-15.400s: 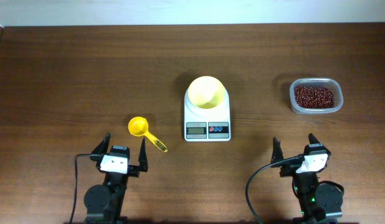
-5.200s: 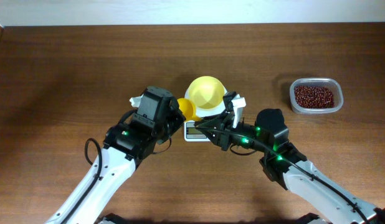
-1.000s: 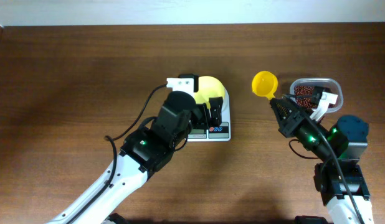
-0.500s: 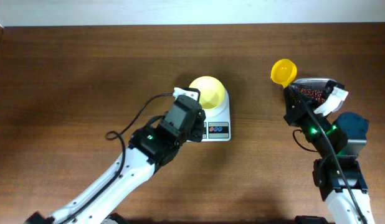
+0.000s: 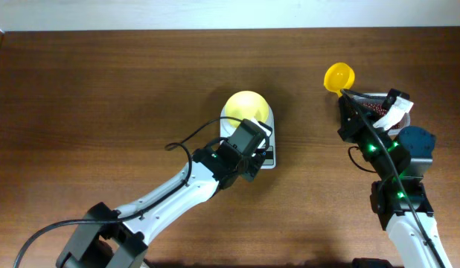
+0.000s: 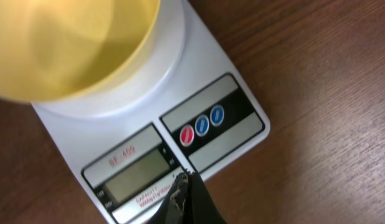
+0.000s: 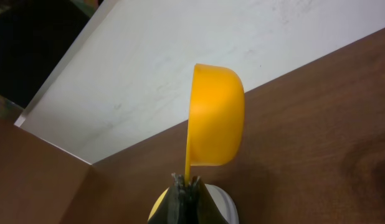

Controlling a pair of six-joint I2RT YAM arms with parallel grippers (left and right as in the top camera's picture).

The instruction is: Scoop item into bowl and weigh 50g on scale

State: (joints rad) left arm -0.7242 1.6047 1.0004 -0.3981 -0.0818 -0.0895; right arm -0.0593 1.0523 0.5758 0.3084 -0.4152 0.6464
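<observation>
Left tool [image 6: 184, 186] is closed tight with nothing in it. Its tip sits at the front edge of the scale [image 6: 199, 62], between the display [image 6: 133, 177] and the red button [image 6: 187, 135] and blue button [image 6: 209, 121]; you cannot tell whether it touches the housing. Any downward load here could corrupt the zero or push the scale across the surface [image 5: 103, 89], so lift clear before you trust a reading. The display shows no legible digits. Behind it, the bowl [image 6: 86, 56] stands empty on the platform. Right tool [image 7: 185, 183] is clamped on the thin handle of the yellow scoop [image 7: 216, 115], held above the surface with its cup facing up and apparently empty. The beans [image 5: 374, 109] lie in the clear tub [image 5: 368, 94], mostly hidden beneath the right arm. Expect the narrow handle to pivot in the grip when the cup digs in. Beans could also spill over the tub rim or during the carry. A heaped scoop could overshoot the target weight.
</observation>
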